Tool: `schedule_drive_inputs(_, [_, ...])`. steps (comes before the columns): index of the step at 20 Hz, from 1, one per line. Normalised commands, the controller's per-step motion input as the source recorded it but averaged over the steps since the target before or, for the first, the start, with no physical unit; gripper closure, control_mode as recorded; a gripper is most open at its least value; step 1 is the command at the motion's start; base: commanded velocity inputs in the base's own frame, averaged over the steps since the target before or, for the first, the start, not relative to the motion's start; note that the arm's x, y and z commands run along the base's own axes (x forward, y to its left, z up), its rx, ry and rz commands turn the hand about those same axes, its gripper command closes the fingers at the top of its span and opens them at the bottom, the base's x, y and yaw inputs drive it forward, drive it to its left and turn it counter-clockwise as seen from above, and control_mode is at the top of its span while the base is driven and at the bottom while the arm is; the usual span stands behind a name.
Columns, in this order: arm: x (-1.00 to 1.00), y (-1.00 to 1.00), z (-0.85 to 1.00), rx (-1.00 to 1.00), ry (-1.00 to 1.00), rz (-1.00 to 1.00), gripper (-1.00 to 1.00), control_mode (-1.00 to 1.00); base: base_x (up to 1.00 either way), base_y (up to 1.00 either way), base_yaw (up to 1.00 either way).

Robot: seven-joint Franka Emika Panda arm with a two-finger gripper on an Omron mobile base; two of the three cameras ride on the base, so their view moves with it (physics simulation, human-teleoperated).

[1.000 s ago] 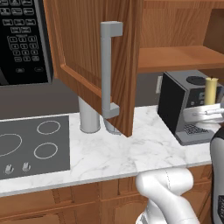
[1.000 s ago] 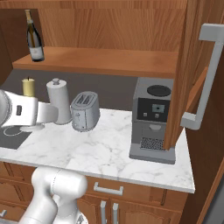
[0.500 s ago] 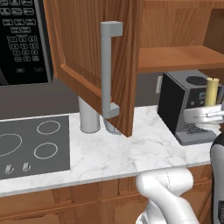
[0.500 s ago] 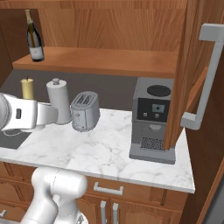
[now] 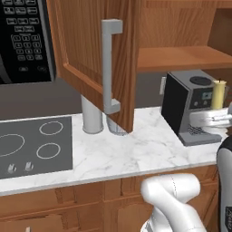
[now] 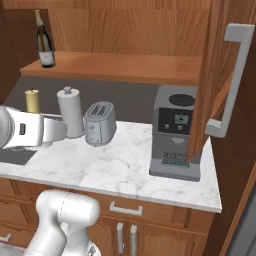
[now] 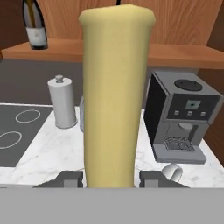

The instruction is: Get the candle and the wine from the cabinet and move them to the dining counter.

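Holding the candle (image 7: 116, 96) upright betw. our gripper (image 7: 111, 178) fingers, we see it stand straight up out of the grasp, long axis vertical, wick end at top. The jaws sit closed on its lower part, one dark tip each side, so it reads as a firm grasp.

L to R in the right base view: the wine (image 6: 44, 41) stands on the cabinet (image 6: 125, 67) shelf near its left end, upright, well above the marble worktop (image 6: 120, 167). Below it our candle (image 6: 33, 100) hangs in the air off the worktop's left edge, just left of the paper towel holder (image 6: 70, 112). Then the toaster (image 6: 100, 122), then the coffee machine (image 6: 175, 132) toward the right edge, w/ the open cabinet door (image 6: 230, 95) beyond.

In the left base view the candle (image 5: 219, 94) shows at the far right, beside the coffee machine (image 5: 188, 106).

Key relation, as we judge it: candle is already out of the cabinet and in hand, so next is carrying it to the dining counter. Wine stays up and left of the gripper on the shelf, for a 2nd trip.
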Motion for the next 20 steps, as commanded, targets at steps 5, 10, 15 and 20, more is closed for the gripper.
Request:
schedule_drive_inputs(5, [0.00, 0.00, 0.00, 0.00, 0.00, 0.00, 1.00, 1.00, -1.00, 0.00, 0.19])
schedule_drive_inputs(10, [0.00, 0.00, 0.00, 0.00, 0.00, 0.00, 1.00, 1.00, -0.83, 0.00, 0.70])
schedule_drive_inputs(15, [0.00, 0.00, 0.00, 0.00, 0.00, 0.00, 1.00, 1.00, -0.20, 0.00, 1.00])
schedule_drive_inputs(20, [0.00, 0.00, 0.00, 0.00, 0.00, 0.00, 1.00, 1.00, -0.11, 0.01, 1.00])
